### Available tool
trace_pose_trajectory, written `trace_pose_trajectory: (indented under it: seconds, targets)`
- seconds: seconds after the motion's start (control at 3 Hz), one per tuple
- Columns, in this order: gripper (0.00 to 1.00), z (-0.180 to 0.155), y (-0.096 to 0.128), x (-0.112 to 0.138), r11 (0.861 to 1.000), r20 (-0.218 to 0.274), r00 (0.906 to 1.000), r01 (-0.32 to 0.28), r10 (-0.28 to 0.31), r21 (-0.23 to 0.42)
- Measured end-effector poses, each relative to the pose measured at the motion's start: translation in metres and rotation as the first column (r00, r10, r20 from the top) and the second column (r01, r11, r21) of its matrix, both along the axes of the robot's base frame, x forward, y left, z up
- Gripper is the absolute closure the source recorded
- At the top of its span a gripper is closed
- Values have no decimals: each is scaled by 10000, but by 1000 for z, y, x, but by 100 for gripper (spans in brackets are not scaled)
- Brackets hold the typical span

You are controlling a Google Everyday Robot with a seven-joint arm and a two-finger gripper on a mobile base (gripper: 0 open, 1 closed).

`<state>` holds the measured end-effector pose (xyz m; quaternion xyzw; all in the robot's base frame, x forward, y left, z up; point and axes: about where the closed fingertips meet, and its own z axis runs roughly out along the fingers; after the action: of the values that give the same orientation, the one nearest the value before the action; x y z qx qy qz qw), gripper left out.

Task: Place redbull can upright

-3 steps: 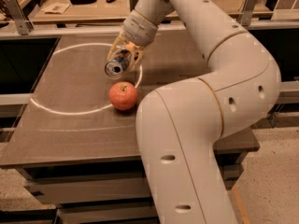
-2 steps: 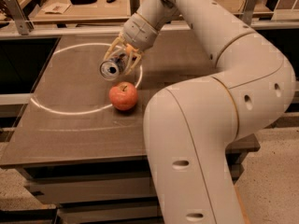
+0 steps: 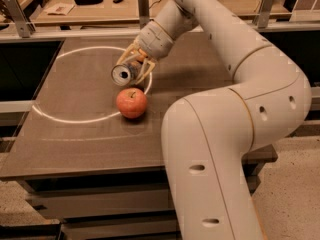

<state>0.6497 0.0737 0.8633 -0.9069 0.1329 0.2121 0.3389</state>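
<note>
The redbull can (image 3: pixel 122 73) is held on its side above the table, its silver top facing the camera. My gripper (image 3: pixel 131 68) is shut on the can, its fingers (image 3: pixel 144 70) wrapped around the can's body. A red apple (image 3: pixel 131 103) sits on the table just below and in front of the can, apart from it. The can's blue and silver body is mostly hidden by the fingers.
The brown table (image 3: pixel 75 134) has a white circle (image 3: pixel 55 115) marked on it. My white arm (image 3: pixel 235 119) fills the right half of the view. A second table (image 3: pixel 100 9) with small items stands behind, with metal posts (image 3: pixel 15 14) along the rail.
The gripper with the can has shifted slightly right and tilted, so the can's top now points more toward the camera. The apple has not moved.
</note>
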Motion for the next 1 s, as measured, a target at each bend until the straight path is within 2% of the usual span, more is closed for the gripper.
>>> trace_pose_trajectory:
  seconds: [0.33, 0.67, 1.0]
  targets:
    - [100, -14, -17, 1, 9806, -2494, 9646, 1258, -855, 1504]
    - [100, -7, -40, 2, 9276, -4419, 8892, 2581, -1188, 2700]
    - [100, 11, -68, -3, 8966, -5519, 8217, 3432, -1423, 2799]
